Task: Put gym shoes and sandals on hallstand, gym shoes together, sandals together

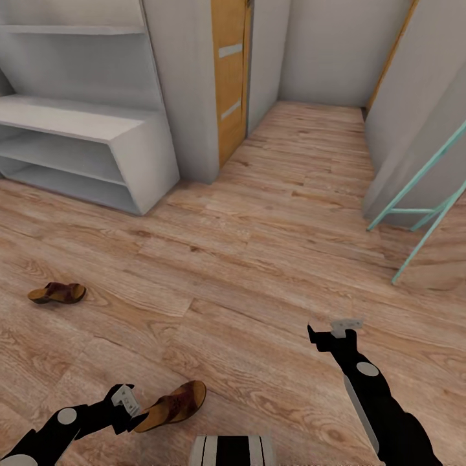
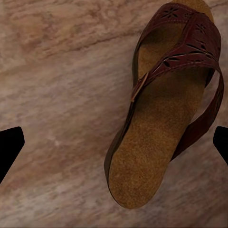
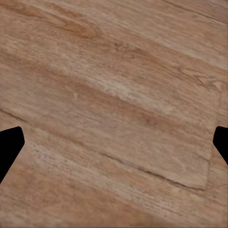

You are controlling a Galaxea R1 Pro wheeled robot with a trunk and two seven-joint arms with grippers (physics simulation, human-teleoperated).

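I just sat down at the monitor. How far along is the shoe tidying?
Nothing looks done: the hallstand shelves in sight hold no shoes. In hand: the open left gripper hovers over the near sandal, not gripping. Left: that sandal, the far sandal on the corridor floor, plus the gym shoes.

Two sandals [image 1: 173, 405] [image 1: 57, 293] lie on the corridor floor [image 1: 259, 259], well apart from the hallstand [image 1: 90, 149]. The left gripper [image 1: 126, 404] hovers just beside the sandal farther from the hallstand.

- Sandals, brown: two, a near sandal [image 1: 173, 405] and a far sandal [image 1: 57, 293].
- Hallstand [image 1: 139, 139]: one was present.
- Grippers: two, a left gripper [image 1: 133, 414] and a right gripper [image 1: 331, 336].
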